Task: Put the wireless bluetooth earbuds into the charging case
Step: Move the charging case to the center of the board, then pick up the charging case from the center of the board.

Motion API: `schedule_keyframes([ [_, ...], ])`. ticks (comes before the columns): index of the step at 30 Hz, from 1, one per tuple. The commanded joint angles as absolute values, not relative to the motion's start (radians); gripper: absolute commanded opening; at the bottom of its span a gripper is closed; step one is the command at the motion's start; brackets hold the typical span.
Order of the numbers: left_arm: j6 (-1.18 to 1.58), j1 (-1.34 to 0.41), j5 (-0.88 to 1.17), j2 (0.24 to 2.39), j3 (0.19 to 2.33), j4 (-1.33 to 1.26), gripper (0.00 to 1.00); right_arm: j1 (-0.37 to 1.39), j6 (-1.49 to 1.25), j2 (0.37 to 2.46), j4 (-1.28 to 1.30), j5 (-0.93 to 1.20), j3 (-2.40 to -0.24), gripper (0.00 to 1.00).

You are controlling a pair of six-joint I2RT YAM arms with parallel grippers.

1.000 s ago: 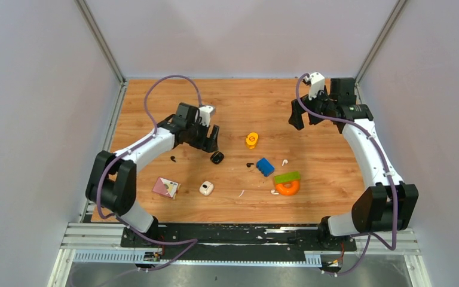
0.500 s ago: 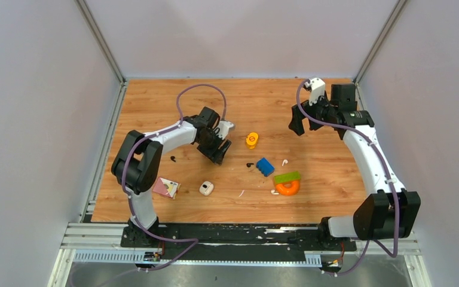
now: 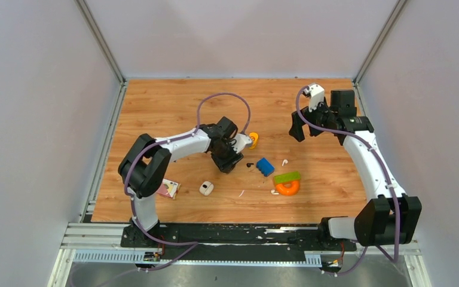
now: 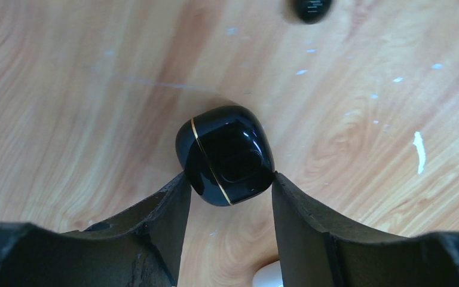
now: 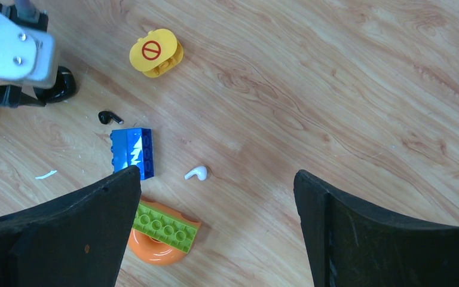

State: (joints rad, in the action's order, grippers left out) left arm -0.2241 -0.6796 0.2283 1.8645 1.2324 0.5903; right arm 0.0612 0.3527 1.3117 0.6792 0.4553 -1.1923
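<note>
Charging case [image 4: 227, 152] sits pinched between the left fingers [image 4: 161, 221].

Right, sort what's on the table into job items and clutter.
Job: black charging case, held in the left gripper; white charging case; black earbud; white earbud; second white earbud.
Clutter: yellow piece; blue block; green block; orange ring; pink card.

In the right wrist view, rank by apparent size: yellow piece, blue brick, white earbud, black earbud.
1. The yellow piece and blue brick, about alike.
2. The white earbud and black earbud, both tiny, too close to rank.
</note>
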Motion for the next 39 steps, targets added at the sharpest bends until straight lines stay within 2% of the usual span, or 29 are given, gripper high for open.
schedule_keyframes([
  [1,-0.38,-0.759,0.254,1.833,1.214,0.577,0.59,0.061,0.406,1.273,0.644,0.514,-1.177,0.99],
  [6,-0.506,-0.81,0.233,1.816,1.175,0.565,0.61,0.061,0.411,1.263,0.617,0.641,-1.126,0.99],
  [8,-0.51,-0.809,0.207,1.791,1.173,0.578,0.66,0.061,0.41,1.266,0.62,0.667,-1.119,0.99],
  [10,-0.523,-0.8,0.186,1.72,1.15,0.57,0.79,0.061,0.433,1.262,0.629,0.696,-1.112,0.99],
  [16,-0.481,-0.71,0.251,1.465,1.138,0.586,0.91,0.082,0.568,1.227,0.609,0.831,-1.079,0.93],
  [19,-0.288,-0.615,0.278,1.341,1.129,0.51,0.99,0.197,0.754,1.278,0.654,0.813,-1.11,0.9],
  [22,-0.06,-0.468,0.411,1.278,1.144,0.446,1.0,0.345,0.947,1.323,0.696,0.744,-1.133,0.89],
  [26,0.273,-0.293,0.524,1.258,1.098,0.315,1.0,0.511,1.14,1.415,0.727,0.675,-1.174,0.79],
  [28,0.36,-0.239,0.518,1.274,1.061,0.305,1.0,0.572,1.182,1.484,0.731,0.658,-1.21,0.72],
  [30,0.457,-0.191,0.466,1.241,0.933,0.238,1.0,0.627,1.215,1.556,0.745,0.648,-1.252,0.7],
  [34,0.506,-0.07,0.431,1.201,0.875,0.267,1.0,0.698,1.318,1.673,0.768,0.635,-1.307,0.7],
  [39,0.496,-0.049,0.456,1.1,0.813,0.22,1.0,0.709,1.407,1.836,0.866,0.589,-1.411,0.71],
])
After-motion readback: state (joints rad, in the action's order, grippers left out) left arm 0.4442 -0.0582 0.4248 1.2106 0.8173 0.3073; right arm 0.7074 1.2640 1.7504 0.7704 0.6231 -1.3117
